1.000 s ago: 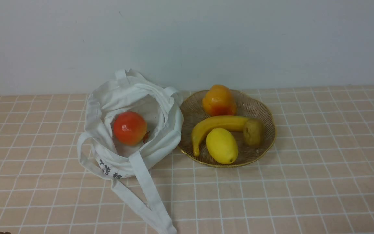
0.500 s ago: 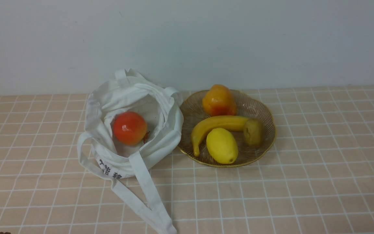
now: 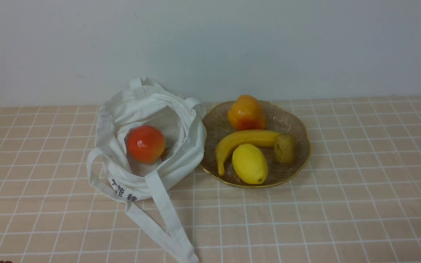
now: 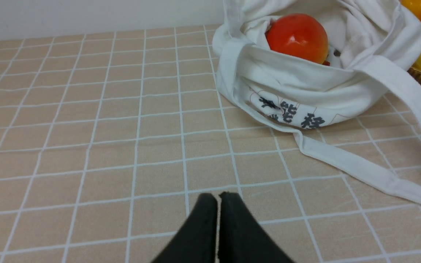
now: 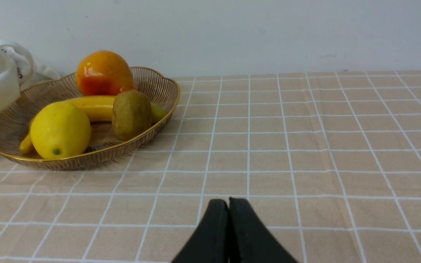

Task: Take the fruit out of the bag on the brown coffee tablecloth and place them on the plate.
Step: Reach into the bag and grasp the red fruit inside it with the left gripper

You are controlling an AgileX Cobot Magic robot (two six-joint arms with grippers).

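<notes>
Red fruit (image 3: 146, 144) was in the open mouth of the white bag (image 3: 188, 160), which sat left of the middle of the table, towards its far edge. Plate (image 3: 210, 126) was just to the bag's right, also near that far edge, carrying an orange fruit (image 3: 247, 113), banana (image 3: 245, 136), lemon (image 3: 250, 163) and kiwi (image 3: 284, 149). Left claw (image 4: 218, 198) was closed with nothing in it; right claw (image 5: 227, 201) likewise closed, nothing held. Red fruit was the one visible item left to move; couldn't tell if more lay under the cloth folds. Main risk: the left claw, the nearer one, going in without opening wide enough, nudging the round, glossy skin and rolling the fruit deeper. Next: pinching the soft rim along with the fruit, which would drag the whole bag into the plate. Loose straps (image 3: 163, 202) ran towards the near edge, so a low approach could have snagged one. Placement looked tight too: banana and lemon took up the plate's middle, so a careless release could knock the lemon or send the red fruit over the low rim onto the tablecloth (image 3: 342, 219).
</notes>
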